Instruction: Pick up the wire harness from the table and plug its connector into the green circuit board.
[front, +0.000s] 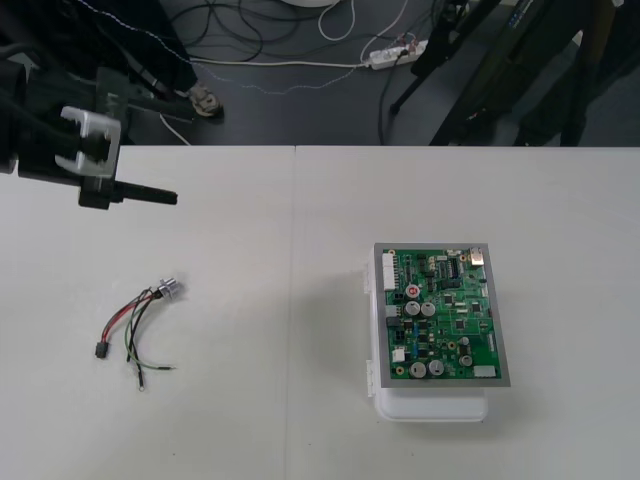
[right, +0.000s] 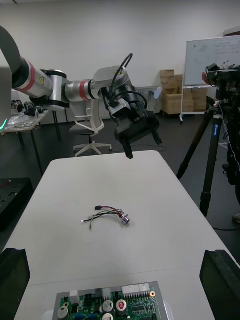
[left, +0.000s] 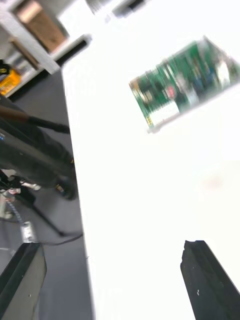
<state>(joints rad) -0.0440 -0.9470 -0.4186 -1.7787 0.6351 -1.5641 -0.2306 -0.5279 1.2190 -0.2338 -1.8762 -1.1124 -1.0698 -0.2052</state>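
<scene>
The wire harness (front: 138, 325) lies loose on the table's left half, its round metal socket (front: 167, 289) at the far end and its small black plug (front: 101, 350) at the near end. In the right wrist view the harness (right: 107, 215) lies between the board (right: 110, 302) and the left gripper (right: 144, 145). The green circuit board (front: 440, 315) sits on its white base (front: 430, 405) at the right. My left gripper (front: 165, 196) hovers open above the far left of the table, behind the harness. My right gripper (right: 117, 252) is open, its fingers (right: 222, 280) far apart, high above the table.
The table's far edge (front: 300, 147) runs behind the left gripper, with dark floor and cables beyond. From the left wrist, the board (left: 185, 85) appears across bare table beyond that gripper's fingers (left: 207, 280).
</scene>
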